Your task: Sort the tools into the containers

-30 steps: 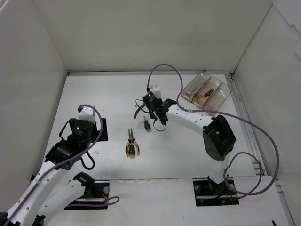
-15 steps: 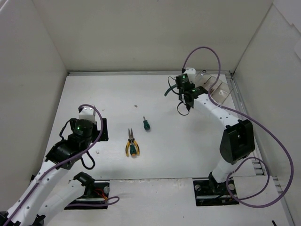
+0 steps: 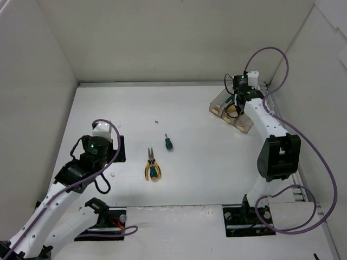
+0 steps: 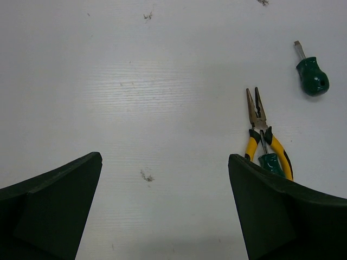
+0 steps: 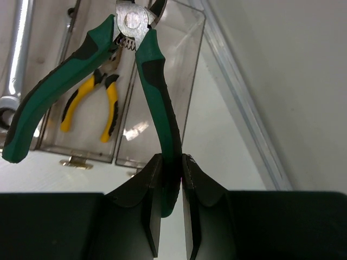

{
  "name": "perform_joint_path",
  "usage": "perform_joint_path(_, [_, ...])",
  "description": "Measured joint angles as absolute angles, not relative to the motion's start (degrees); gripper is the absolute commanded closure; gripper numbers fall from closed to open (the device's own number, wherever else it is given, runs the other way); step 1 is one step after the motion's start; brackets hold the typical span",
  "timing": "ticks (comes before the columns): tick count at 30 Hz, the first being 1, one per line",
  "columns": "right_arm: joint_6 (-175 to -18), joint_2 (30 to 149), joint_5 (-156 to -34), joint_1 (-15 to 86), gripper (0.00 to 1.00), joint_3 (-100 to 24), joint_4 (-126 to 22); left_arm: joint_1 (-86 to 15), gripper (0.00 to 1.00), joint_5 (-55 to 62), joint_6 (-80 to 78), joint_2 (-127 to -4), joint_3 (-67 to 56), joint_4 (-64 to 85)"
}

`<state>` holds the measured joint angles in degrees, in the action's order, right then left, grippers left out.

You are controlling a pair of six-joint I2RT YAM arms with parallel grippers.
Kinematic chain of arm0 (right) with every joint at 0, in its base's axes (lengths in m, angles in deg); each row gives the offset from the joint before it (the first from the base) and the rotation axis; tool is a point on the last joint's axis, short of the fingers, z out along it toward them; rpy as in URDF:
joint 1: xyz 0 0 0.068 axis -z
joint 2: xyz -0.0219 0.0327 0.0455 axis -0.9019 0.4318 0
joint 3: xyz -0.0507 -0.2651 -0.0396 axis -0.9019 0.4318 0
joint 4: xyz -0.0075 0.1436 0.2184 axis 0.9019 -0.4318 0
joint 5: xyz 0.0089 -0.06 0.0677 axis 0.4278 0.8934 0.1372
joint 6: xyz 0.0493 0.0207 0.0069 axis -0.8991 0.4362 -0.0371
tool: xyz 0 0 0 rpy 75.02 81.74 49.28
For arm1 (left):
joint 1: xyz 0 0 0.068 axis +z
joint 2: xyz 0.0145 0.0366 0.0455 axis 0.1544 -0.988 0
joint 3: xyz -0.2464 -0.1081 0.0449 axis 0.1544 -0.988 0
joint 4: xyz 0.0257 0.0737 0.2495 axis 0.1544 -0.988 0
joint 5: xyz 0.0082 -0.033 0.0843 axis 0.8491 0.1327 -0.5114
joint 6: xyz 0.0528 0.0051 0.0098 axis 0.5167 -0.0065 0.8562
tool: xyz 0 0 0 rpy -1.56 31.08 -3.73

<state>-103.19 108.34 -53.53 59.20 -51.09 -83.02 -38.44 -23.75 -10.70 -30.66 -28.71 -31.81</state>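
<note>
My right gripper [image 5: 172, 168] is shut on one handle of the green-handled pliers [image 5: 154, 76], which hang open over the clear tray [image 5: 190, 59]. In the top view the right gripper [image 3: 238, 96] is above the tray [image 3: 217, 105] at the back right. Orange/yellow-handled pliers [image 5: 89, 103] lie in the middle compartment and a silver wrench [image 5: 16, 54] in the left one. My left gripper [image 4: 165, 211] is open and empty, above the table left of the yellow-and-black pliers [image 4: 263, 135]. These pliers also show in the top view [image 3: 152, 167].
A small green-handled screwdriver [image 3: 168, 143] lies just beyond the yellow-and-black pliers; it also shows in the left wrist view [image 4: 312, 76]. White walls enclose the table on the left, back and right. A metal rail [image 5: 238, 103] runs beside the tray.
My right arm has carried the green-handled pliers from the table's middle to the back right, over the tray. The left arm has barely moved.
</note>
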Motion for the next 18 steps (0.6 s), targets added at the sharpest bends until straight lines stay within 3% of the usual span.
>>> perform_joint_path(18, [-101.1,125.8,-50.4,65.3,1.00,-64.4,-89.0,-38.4,0.00,-23.9,-10.7,-32.8,-28.7,-31.8])
